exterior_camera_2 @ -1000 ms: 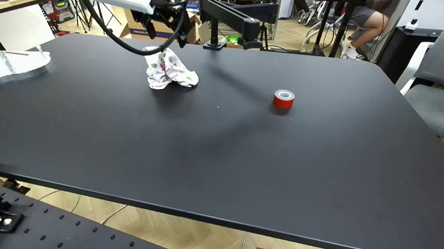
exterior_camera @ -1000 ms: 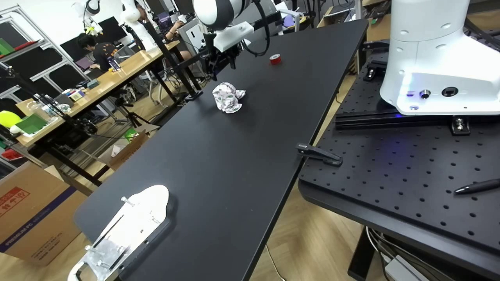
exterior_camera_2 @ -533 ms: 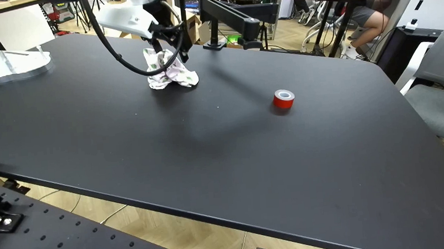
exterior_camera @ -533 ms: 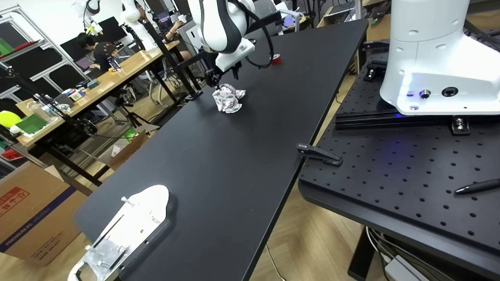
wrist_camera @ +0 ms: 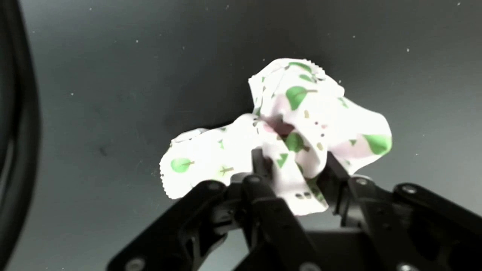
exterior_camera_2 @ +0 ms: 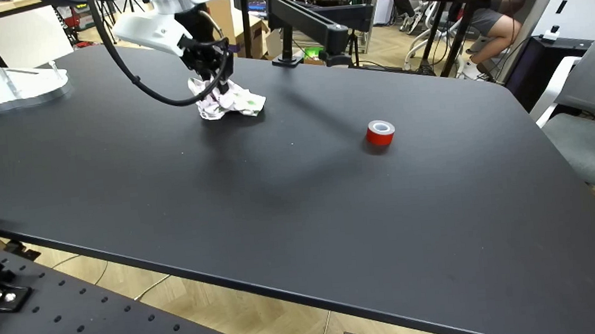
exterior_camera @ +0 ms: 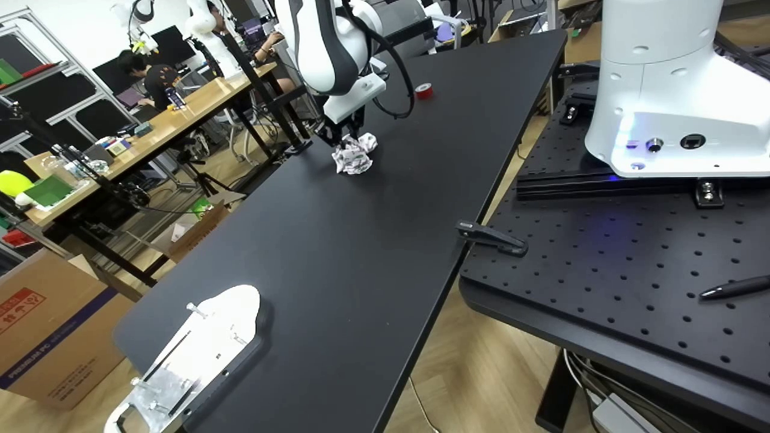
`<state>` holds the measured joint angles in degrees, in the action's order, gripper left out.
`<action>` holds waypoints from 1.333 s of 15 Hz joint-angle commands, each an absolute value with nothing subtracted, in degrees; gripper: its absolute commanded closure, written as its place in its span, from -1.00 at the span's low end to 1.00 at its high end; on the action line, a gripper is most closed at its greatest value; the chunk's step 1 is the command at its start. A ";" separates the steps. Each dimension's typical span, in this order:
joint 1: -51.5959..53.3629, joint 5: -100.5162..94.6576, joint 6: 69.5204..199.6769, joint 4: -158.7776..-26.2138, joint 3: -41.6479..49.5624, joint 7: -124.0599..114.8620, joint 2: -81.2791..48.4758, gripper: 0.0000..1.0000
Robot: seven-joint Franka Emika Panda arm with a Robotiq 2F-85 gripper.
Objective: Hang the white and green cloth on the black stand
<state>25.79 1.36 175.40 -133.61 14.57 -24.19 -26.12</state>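
Note:
The crumpled white and green cloth (wrist_camera: 211,158) lies on the dark table, seen in both exterior views (exterior_camera: 352,162) (exterior_camera_2: 244,103). My gripper (wrist_camera: 295,161) is down at it, fingers (wrist_camera: 259,162) on either side of an upright fold. That fold fills most of the space between them, though the jaws still stand some way apart. Whether they pinch it firmly cannot be told. From outside, the fingertips are partly hidden by the cloth. The black stand (exterior_camera_2: 307,20), an upright pole with a sideways arm, is fixed at the table's edge behind the cloth.
A red tape roll (exterior_camera_2: 380,135) sits on the table. A white plate with pegs (exterior_camera: 204,337) lies at the table's other end. A black clamp (exterior_camera: 490,238) bridges the table and the perforated base plate. The arm's black cable (exterior_camera_2: 137,84) loops beside the gripper.
My gripper has come down from above onto the cloth, and its fingers have drawn closer together. The cloth's top has been squashed and reshaped. The stand and tape roll have not moved.

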 commanded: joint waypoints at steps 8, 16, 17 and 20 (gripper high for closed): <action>29.50 -1.90 168.04 -133.76 19.65 -27.98 -18.49 0.98; 36.58 -20.94 154.74 -133.41 31.83 -42.07 1.78 0.98; 36.11 -24.01 152.90 -133.21 32.07 -44.78 4.62 0.98; 21.45 -27.47 147.46 -134.33 19.08 -48.76 13.63 0.98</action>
